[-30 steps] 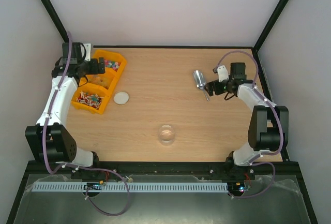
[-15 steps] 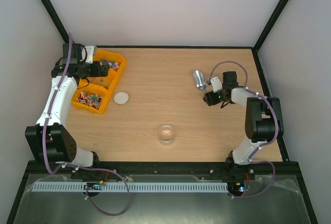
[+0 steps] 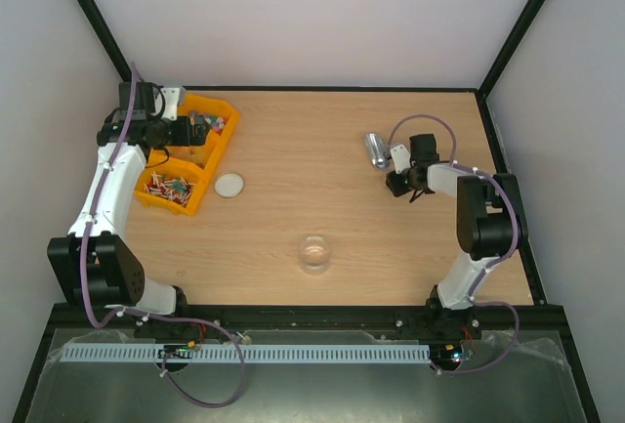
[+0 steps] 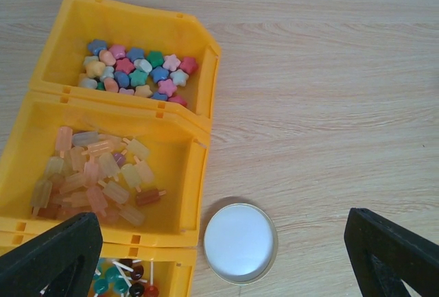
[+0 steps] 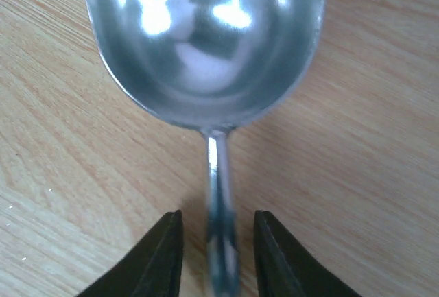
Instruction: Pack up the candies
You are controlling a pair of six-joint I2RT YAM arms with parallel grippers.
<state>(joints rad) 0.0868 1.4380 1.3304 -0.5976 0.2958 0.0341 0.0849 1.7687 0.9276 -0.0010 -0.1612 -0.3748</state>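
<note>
The candies (image 4: 137, 70) are small star-like sweets in mixed colours, heaped in the far compartment of a yellow bin (image 4: 206, 50); they also show in the top view, candies (image 3: 213, 122). My left gripper (image 4: 221, 256) hangs open above the bins and holds nothing. A metal scoop (image 5: 206, 43) lies on the wood, bowl away from me. My right gripper (image 5: 217, 223) straddles its thin handle (image 5: 218, 187), jaws narrow, with a small gap on each side. In the top view the right gripper (image 3: 395, 177) sits just in front of the scoop (image 3: 374, 148).
A round jar lid (image 4: 240, 242) lies flat beside the bins. A clear glass jar (image 3: 314, 253) stands open near the table's front centre. The middle bin holds pastel ice-lolly shapes (image 4: 96, 173); the near one holds lollipops (image 4: 123, 280).
My right gripper swung in on the near side of the scoop, lowered over its handle and narrowed its jaws. The left gripper shifted slightly right over the bins.
</note>
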